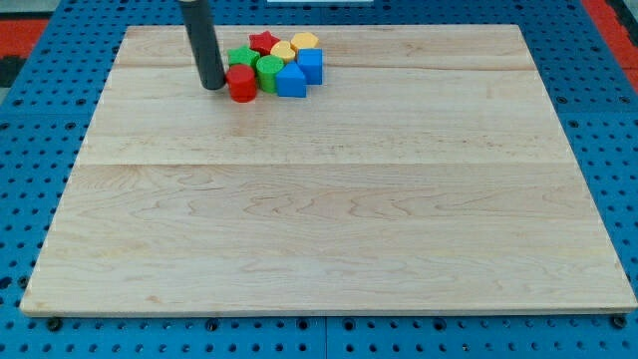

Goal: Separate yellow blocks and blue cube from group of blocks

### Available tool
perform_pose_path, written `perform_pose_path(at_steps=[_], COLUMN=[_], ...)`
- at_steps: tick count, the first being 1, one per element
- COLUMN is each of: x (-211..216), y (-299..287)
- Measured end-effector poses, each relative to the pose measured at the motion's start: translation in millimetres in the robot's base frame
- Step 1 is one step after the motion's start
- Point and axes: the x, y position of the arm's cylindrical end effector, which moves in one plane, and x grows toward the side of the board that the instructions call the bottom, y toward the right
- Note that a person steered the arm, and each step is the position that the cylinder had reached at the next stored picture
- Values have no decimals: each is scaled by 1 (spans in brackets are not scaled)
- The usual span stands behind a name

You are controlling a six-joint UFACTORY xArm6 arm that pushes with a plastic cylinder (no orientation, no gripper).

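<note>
A tight group of blocks sits near the top of the wooden board (329, 199), left of centre. It holds a red star (263, 41), a yellow block (305, 42) at the top right, a second yellow block (283, 51), a green block (241, 58), a green cylinder (269, 72), a red cylinder (241, 84), a blue cube (311, 66) on the right and a blue block (291, 81) beside it. My tip (212, 86) rests on the board just left of the red cylinder, close to it or touching it.
The board lies on a blue perforated table (40, 120). The dark rod rises from my tip out of the view's top. A red area shows at the view's top corners.
</note>
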Motion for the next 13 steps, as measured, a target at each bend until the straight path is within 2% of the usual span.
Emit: perform_pose_path(at_steps=[1, 2, 3, 4, 8, 9, 10, 11, 12, 13], x=[4, 27, 34, 41, 44, 60, 65, 44, 23, -5], y=[-17, -29, -18, 21, 20, 18, 53, 103, 126, 119])
